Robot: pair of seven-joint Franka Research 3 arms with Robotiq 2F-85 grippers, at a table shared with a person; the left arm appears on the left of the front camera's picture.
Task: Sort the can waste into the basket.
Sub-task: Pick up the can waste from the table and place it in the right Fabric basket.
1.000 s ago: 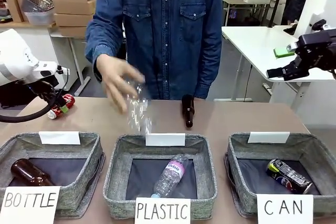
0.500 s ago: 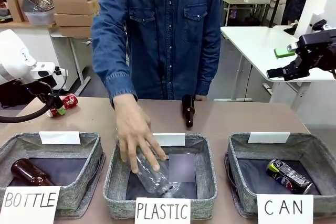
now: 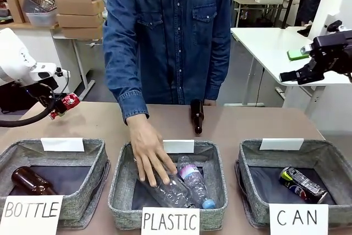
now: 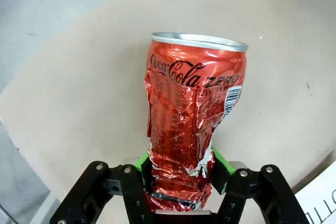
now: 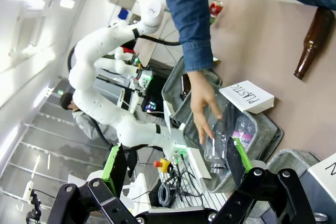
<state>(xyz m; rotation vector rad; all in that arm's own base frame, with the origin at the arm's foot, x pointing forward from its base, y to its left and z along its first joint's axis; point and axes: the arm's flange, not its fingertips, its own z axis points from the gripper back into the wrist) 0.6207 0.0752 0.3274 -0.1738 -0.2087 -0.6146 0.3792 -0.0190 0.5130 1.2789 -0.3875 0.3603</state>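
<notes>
In the left wrist view, a crushed red can [image 4: 191, 129] with black lettering is clamped at its lower end, with my left gripper [image 4: 181, 169] shut on it. From the front, that red can [image 3: 69, 102] hangs just above the table's far left, in the left gripper [image 3: 61, 108]. The grey basket [image 3: 330, 155] signed "CAN" stands at the front right. A black can [image 3: 301, 184] lies inside it. My right gripper [image 3: 300, 75] is raised at the far right, well above that basket, and its jaws stand open and empty [image 5: 176, 163].
A person's hand [image 3: 148, 155] rests on clear bottles [image 3: 190, 182] in the middle "PLASTIC" basket [image 3: 118, 182]. A brown bottle [image 3: 196, 116] lies on the table behind it. The left "BOTTLE" basket [image 3: 100, 160] holds another brown bottle [image 3: 30, 180].
My left gripper has shut on the red can and raised it slightly. The person's hand brought a clear bottle down into the "PLASTIC" basket. The right arm stayed still.
</notes>
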